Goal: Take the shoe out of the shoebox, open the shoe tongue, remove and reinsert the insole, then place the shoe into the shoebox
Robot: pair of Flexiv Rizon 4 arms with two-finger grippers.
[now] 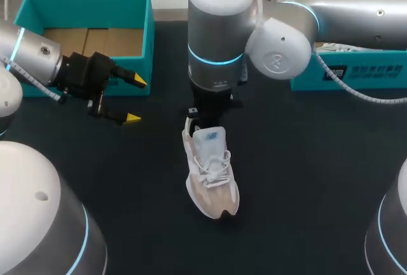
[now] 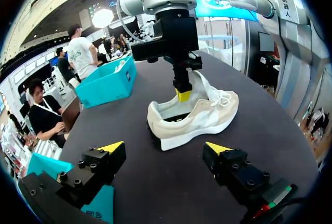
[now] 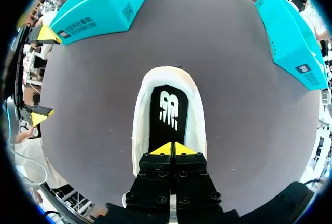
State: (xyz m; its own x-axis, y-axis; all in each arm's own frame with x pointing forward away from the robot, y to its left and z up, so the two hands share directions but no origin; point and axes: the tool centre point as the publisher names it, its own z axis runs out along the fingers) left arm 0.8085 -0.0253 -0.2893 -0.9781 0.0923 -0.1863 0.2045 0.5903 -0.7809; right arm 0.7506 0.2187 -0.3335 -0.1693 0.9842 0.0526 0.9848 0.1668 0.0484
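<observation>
A cream and white shoe (image 1: 211,176) stands on the dark table, its toe toward the front edge. My right gripper (image 1: 198,119) hangs straight down over the shoe's opening, behind the raised tongue (image 1: 208,136). In the right wrist view its yellow tips (image 3: 172,149) are pressed together, shut, low inside the opening above the black insole (image 3: 166,112). I cannot see anything pinched between them. My left gripper (image 1: 135,99) stands open to the shoe's left, in front of the teal shoebox (image 1: 150,33). In its own view the left gripper (image 2: 165,149) faces the shoe's side (image 2: 194,115) with a gap between them.
The open shoebox at the back left shows a brown cardboard floor. A second teal box (image 1: 356,74) lies at the back right, behind my right arm. Dark table surface lies in front of the shoe and to its right.
</observation>
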